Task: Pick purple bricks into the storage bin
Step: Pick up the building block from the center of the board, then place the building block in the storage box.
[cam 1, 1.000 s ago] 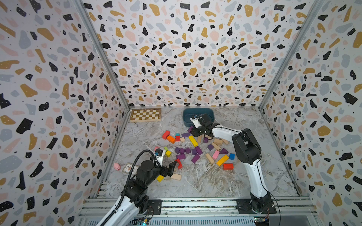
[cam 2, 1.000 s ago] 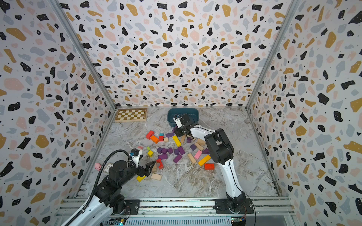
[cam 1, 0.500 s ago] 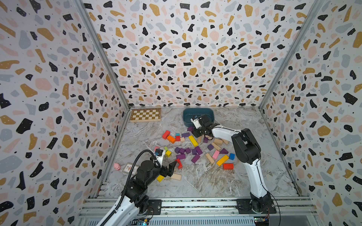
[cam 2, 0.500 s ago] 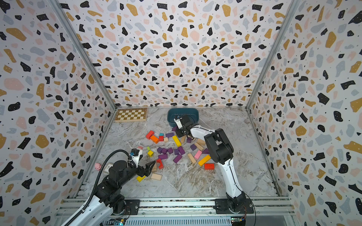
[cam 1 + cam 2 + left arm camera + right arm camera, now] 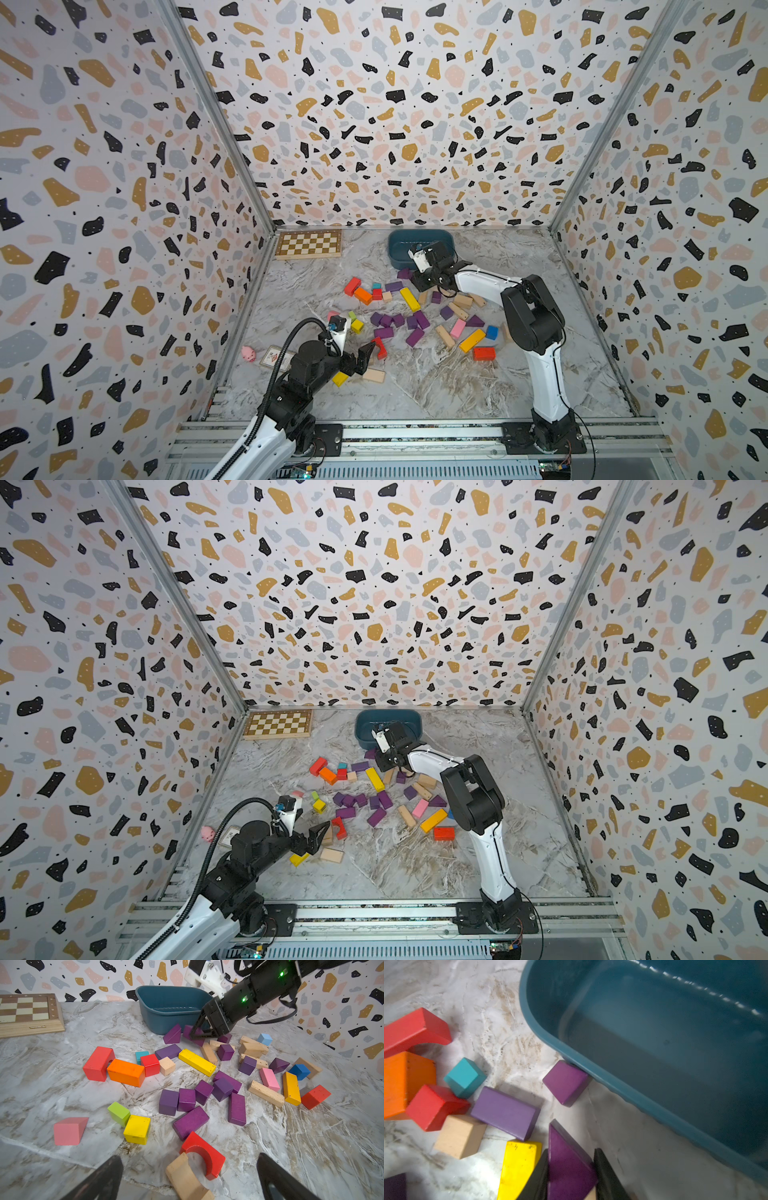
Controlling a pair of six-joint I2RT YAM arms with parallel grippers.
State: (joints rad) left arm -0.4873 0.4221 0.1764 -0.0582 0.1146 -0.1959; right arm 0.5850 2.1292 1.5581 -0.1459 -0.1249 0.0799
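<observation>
- Chessboard (image 5: pixel 27 1009): a flat board of brown and cream squares in a pale wooden frame, set by the far wall, well apart from the blocks; not wanted for the task.
- Left gripper (image 5: pixel 188 1159): jaws are spread wide and nothing is held; it is poised low over a red arch (image 5: pixel 202 1153) and a tan arch (image 5: pixel 187 1178).
- Purple bricks (image 5: pixel 187 1099): matte painted wood, hard-edged cubes, short bars and wedges, mostly gathered mid-table among other colours; none is seen inside the bin.
- Right gripper (image 5: pixel 570 1152): clenched on a purple wedge (image 5: pixel 566 1176), which is flanked by both black fingers, near the bin.
- Step judged: pickup, with the grip made and the lift not yet done; a rise clear of the low wall is called for, then a short carry and a release.
- Storage bin (image 5: pixel 160 1018): smooth teal plastic with rounded corners, set at the far wall.
</observation>
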